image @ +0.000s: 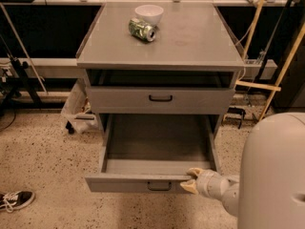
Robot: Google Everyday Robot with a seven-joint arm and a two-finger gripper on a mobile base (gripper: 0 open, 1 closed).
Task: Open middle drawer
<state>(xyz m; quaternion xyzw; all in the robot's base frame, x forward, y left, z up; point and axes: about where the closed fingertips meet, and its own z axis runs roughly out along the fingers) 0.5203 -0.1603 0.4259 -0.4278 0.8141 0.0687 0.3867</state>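
A shoe (16, 200) is lying on the floor left of the cabinet (162, 56). The middle drawer (128, 184) is sticking far out of the cabinet, below a shut upper drawer (124, 99). The gripper (190, 181) is sitting at its front's right end, fingers spread apart.

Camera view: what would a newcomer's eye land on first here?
The middle drawer stands pulled far out at the bottom of the grey cabinet, with the gripper at the right end of its front edge. On the cabinet top, near the back, a green can lies on its side beside a white bowl.
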